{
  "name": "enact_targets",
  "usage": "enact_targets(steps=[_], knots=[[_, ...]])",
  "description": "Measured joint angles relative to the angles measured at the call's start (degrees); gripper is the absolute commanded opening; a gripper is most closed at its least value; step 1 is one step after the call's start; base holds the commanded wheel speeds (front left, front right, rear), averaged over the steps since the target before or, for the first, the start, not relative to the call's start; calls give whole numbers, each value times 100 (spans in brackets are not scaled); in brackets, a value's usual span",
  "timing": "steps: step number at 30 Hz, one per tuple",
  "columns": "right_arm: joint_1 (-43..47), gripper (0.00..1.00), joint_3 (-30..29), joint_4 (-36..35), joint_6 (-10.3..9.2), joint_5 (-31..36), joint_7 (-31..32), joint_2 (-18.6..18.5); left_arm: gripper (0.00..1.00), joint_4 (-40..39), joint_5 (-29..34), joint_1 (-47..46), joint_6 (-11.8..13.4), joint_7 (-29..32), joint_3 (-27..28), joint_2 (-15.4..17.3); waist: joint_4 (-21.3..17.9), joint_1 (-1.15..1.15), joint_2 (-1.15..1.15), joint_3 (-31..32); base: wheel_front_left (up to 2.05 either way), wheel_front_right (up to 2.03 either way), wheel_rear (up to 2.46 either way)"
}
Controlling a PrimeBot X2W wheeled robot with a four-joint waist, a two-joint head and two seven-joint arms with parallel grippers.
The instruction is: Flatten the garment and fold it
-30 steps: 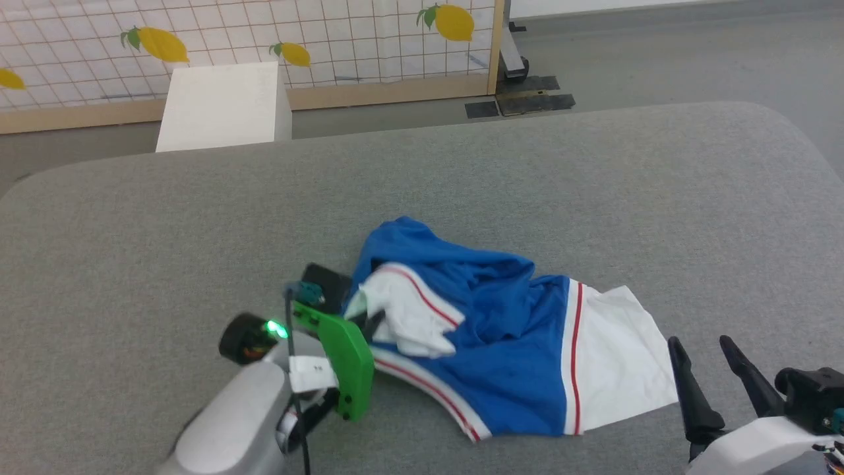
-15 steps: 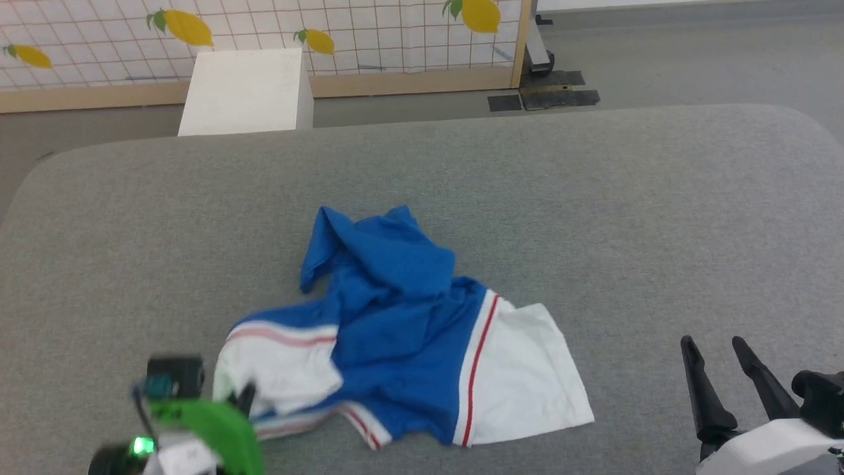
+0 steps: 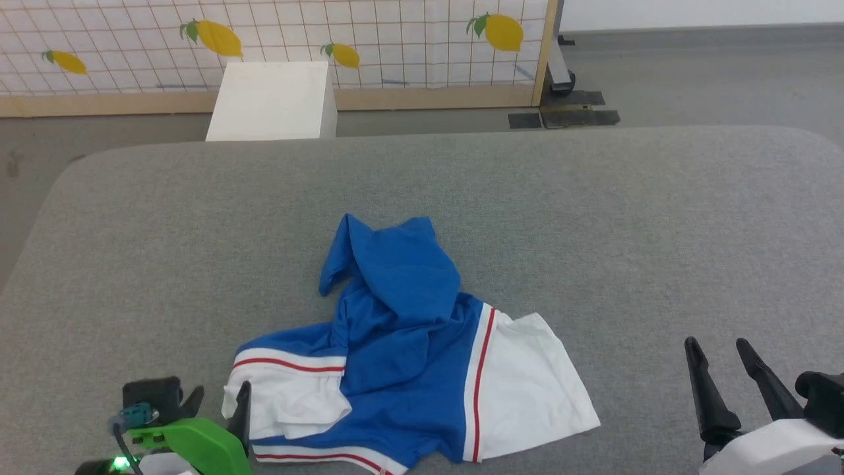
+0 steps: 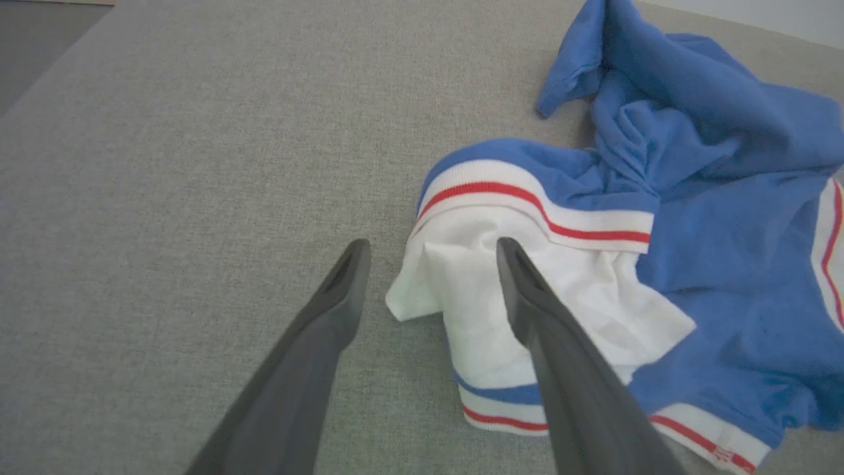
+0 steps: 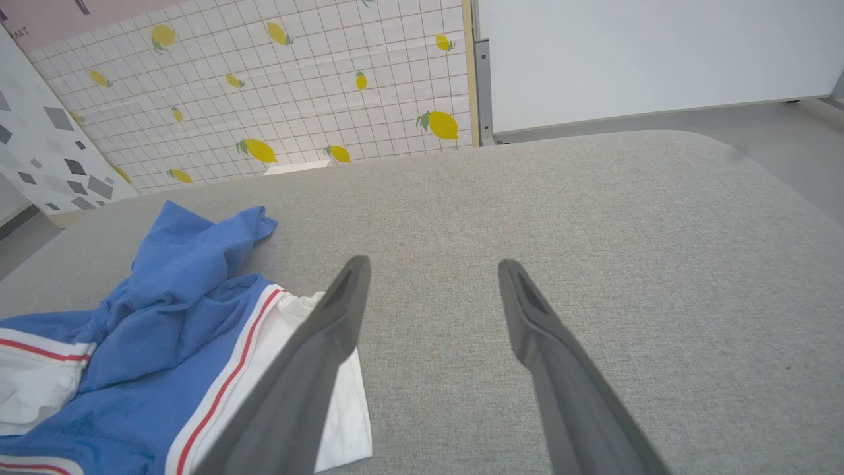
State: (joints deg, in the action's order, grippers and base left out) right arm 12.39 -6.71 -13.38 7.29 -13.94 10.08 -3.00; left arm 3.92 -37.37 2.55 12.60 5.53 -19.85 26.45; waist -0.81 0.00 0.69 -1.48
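Low at the near left, the left gripper (image 3: 221, 409) points forward, jaws wide apart and holding nothing; a rumpled white sleeve of the garment (image 3: 402, 330) lies between its fingertips, contact unclear; at the near right, the right gripper (image 3: 717, 346) hovers with jaws equally spread and empty, near the other sleeve; the garment lies crumpled mid-table (image 3: 593, 211), blue body bunched; beyond stand a white box (image 3: 273, 99) and a lemon-print panel (image 3: 395, 39).

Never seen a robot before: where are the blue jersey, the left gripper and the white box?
blue jersey (image 3: 402, 310), head view, blue middle.
left gripper (image 4: 432, 244), left wrist view, between fingertips.
white box (image 3: 273, 99), head view, top face.
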Motion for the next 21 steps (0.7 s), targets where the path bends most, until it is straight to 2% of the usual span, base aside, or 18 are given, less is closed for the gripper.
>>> enact_targets(steps=[2,4,9,13,21], knots=[[11,100,-24,-1,0,-1,1,-1,100,-163,153,-23,-3,34,-112,126,19,0,0,37,0,0,0],[42,100,-51,-3,0,-13,5,0,100,-328,279,-63,-109,232,-281,275,44,0,0,61,0,0,0],[73,100,-58,-7,0,-27,55,0,100,-764,421,-267,-679,1150,-904,708,97,0,0,85,0,0,0],[74,100,-24,-5,0,-43,56,0,100,-839,455,-486,-1047,1762,-1281,883,88,0,0,48,0,0,0],[72,100,30,3,0,-63,57,1,100,-532,423,-860,-1341,2372,-1445,1058,-50,0,0,-85,0,0,0]])
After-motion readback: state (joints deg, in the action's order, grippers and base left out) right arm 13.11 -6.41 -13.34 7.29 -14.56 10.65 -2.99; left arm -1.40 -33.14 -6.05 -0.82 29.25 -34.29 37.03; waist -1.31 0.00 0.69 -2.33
